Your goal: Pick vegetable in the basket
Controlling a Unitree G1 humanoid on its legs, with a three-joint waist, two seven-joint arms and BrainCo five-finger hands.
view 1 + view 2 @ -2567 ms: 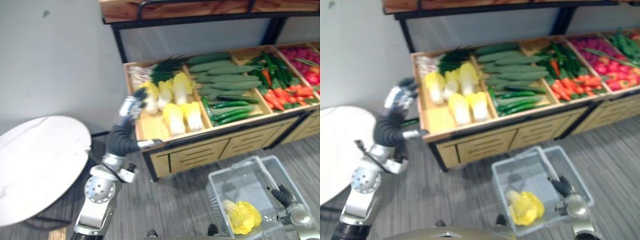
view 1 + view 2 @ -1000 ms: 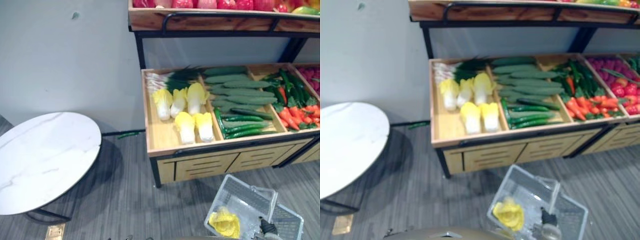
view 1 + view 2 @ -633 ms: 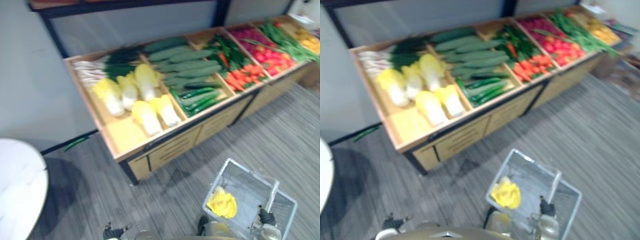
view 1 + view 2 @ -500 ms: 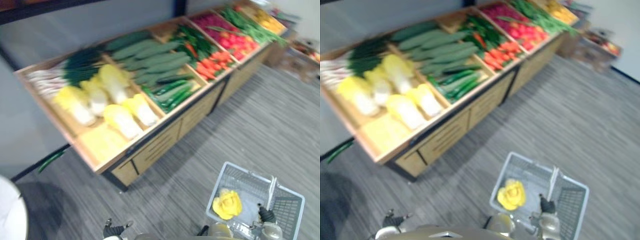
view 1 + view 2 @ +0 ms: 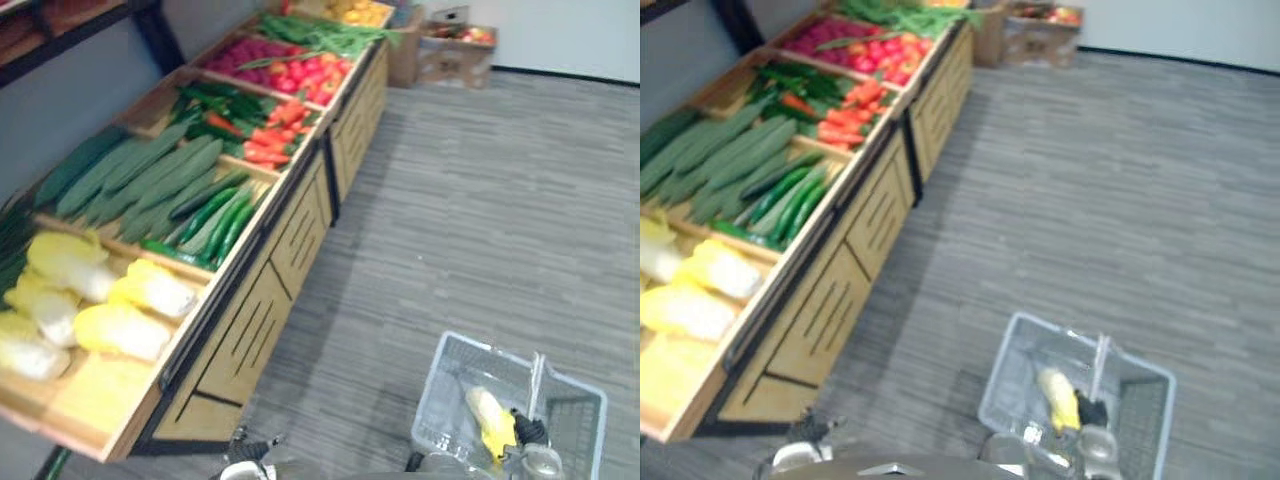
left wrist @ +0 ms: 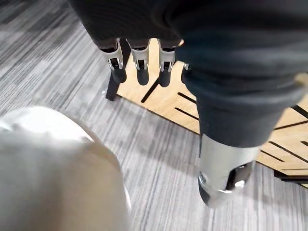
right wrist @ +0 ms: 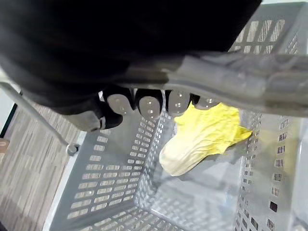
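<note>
At five o'clock my right hand [image 7: 148,105] grips the handle [image 7: 231,77] of the basket [image 5: 480,347], cabbage [image 7: 197,144] inside; my slack left hand [image 6: 139,57] should stay off the stall [image 5: 262,305] next.

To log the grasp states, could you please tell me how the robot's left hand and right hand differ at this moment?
The right hand has its fingers curled round the handle of the grey basket; the left hand has straight fingers and holds nothing. The right hand hangs over the yellow cabbage in that basket; the left hand hangs over the floor beside the wooden stand. Both have silver, dark-tipped fingers.
</note>
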